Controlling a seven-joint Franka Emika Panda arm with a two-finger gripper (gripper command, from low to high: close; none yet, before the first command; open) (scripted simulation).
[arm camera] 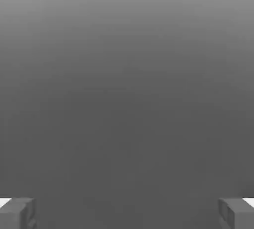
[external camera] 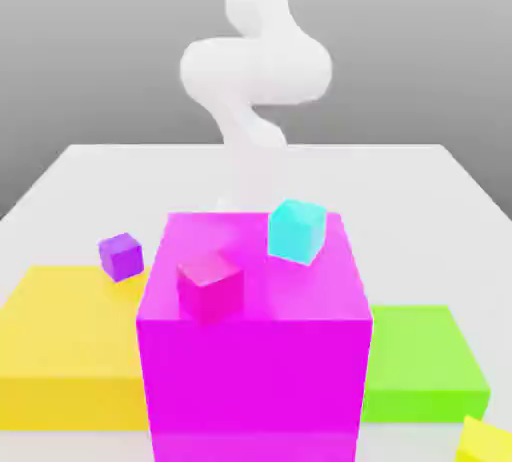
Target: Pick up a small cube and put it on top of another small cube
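Exterior view first: a large magenta block (external camera: pixel 255 350) stands at the front of a white table (external camera: pixel 420 190), and two small cubes are on its top face. A small pink cube (external camera: pixel 210 285) sits near the front edge, toward the exterior view's left, and a small cyan cube (external camera: pixel 297 229) is farther back, toward the exterior view's right; it looks tilted, with one corner down. The two cubes are apart and do not touch. A small purple cube (external camera: pixel 121 255) is at the back edge of a flat yellow slab (external camera: pixel 60 350), just beside the magenta block on the exterior view's left. A flat green slab (external camera: pixel 420 360) lies on the other side of the block, and a yellow block corner (external camera: pixel 487 442) shows at the frame's lower edge. The white robot arm (external camera: pixel 255 75) rises behind the magenta block, which hides its lower part. Seen from the hand view, the gripper (arm camera: pixel 127 213) has its two grey fingertips (arm camera: pixel 17 213) far apart (nothing is between them), and only plain grey background is in front of them.
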